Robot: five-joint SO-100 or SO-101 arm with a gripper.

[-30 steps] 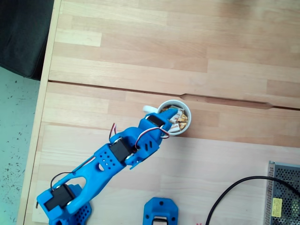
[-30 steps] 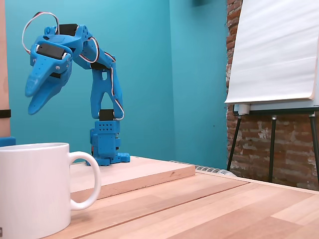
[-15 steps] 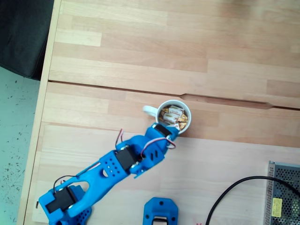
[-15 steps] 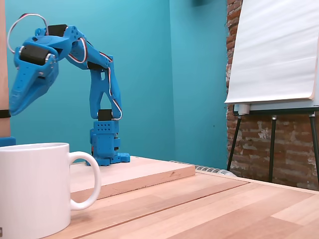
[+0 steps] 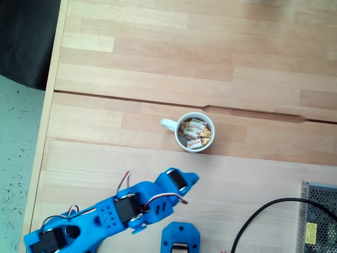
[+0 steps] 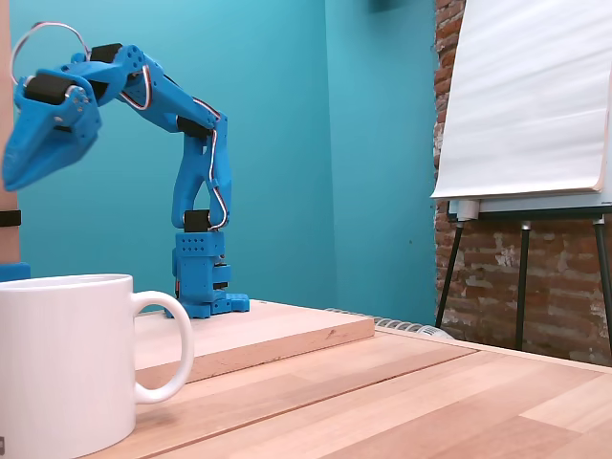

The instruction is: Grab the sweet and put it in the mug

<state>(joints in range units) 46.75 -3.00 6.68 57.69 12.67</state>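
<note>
While your blue arm bends high, its gripper (image 6: pixel 11 180) hangs clear of the mug (image 5: pixel 192 133), fingers together, holding nothing. Sweets (image 5: pixel 194 143) lie inside the mug. Surface: pale wood table (image 5: pixel 158 63); teal wall (image 6: pixel 277 143), brick, flipchart (image 6: pixel 526 96). Since before, gripper has withdrawn from the rim.

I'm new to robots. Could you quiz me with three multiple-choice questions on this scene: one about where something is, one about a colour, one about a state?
1. Where are the sweets?
A. inside the mug
B. on the floor
C. in the gripper

2. What colour is the arm?
A. red
B. blue
C. black

3. Where is the gripper relative to the mug?
A. inside it
B. clamping its handle
C. apart from it

Answers:
A: the sweets lie within the mug.
B: the arm is blue.
C: bare table separates the gripper from the mug.
</note>
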